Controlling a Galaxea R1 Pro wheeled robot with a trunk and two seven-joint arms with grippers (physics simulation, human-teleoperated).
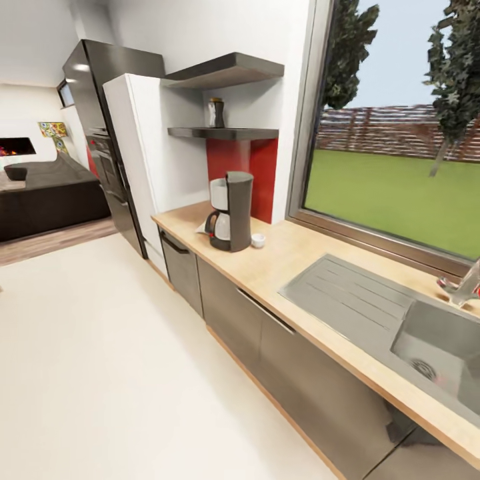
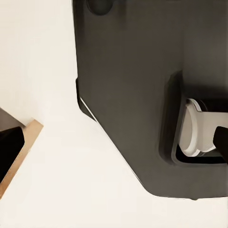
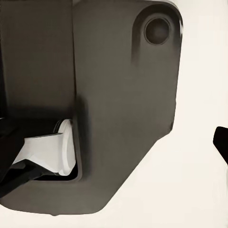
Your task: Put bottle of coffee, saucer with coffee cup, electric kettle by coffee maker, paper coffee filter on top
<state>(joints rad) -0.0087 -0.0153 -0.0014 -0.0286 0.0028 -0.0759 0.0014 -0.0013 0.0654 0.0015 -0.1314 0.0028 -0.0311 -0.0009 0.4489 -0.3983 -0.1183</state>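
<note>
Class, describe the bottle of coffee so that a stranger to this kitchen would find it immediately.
Start at the big window and look left to the two dark shelves on the white wall above the red panel. On the lower kitchen shelf stands the bottle of coffee, directly above the coffee maker. It is small, dark and light-labelled, and it is alone on the shelf.

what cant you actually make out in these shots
- Bottle of coffee on the kitchen shelf, head view: too small and blurred to read its label.
- White item beside the coffee maker, head view: partly hidden by the machine, so filter or saucer cannot be told.
- Coffee cup: handle too small to see.
- Faucet: cut by the right edge.
- Both claws: the wrist views do not settle open or shut.
</note>
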